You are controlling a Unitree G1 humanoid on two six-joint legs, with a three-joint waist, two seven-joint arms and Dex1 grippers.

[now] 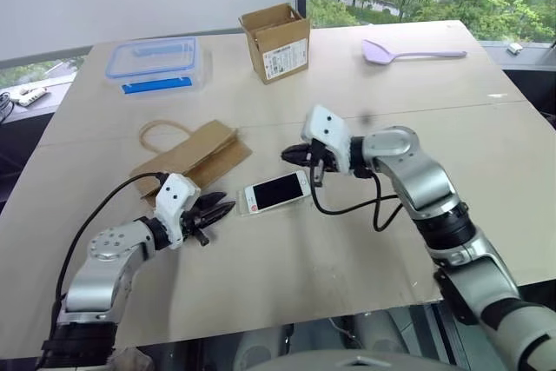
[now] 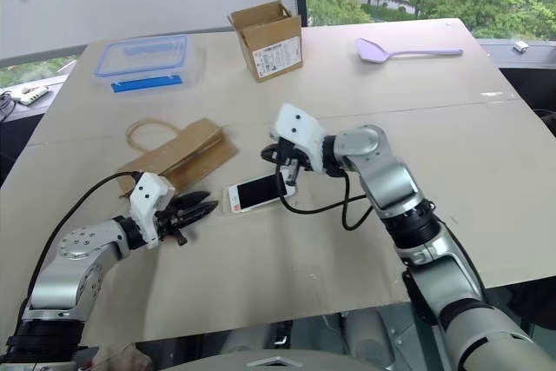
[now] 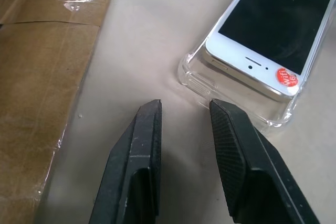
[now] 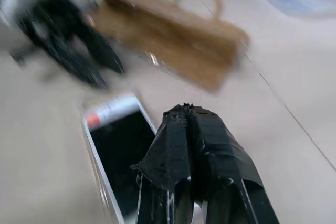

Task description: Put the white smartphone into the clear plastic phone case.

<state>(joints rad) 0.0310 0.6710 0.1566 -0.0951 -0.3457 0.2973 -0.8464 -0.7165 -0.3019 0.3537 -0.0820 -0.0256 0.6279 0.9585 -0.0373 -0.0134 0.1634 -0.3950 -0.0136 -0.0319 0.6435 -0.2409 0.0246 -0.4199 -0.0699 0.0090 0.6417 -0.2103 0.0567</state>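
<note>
A small round red sticker reading "WiFi" sits on the white bezel of the white smartphone, beside its earpiece; the second line under it is too small to read. The phone, glossy black screen up, lies inside the clear plastic phone case, whose thin see-through rim with rounded corners shows around its near-left end, mid-table. The cardboard box at the far side carries a white printed label, illegible. A flat brown paper bag with looped handle lies left of the phone; a blue-lidded clear food box and a lilac plastic spatula rest far back on the pale table.

The left gripper points right toward the case, its ribbed black fingers parted and empty. The right gripper hangs above the phone's far-right end, tilted down-left, taped fingers pressed together holding nothing.
</note>
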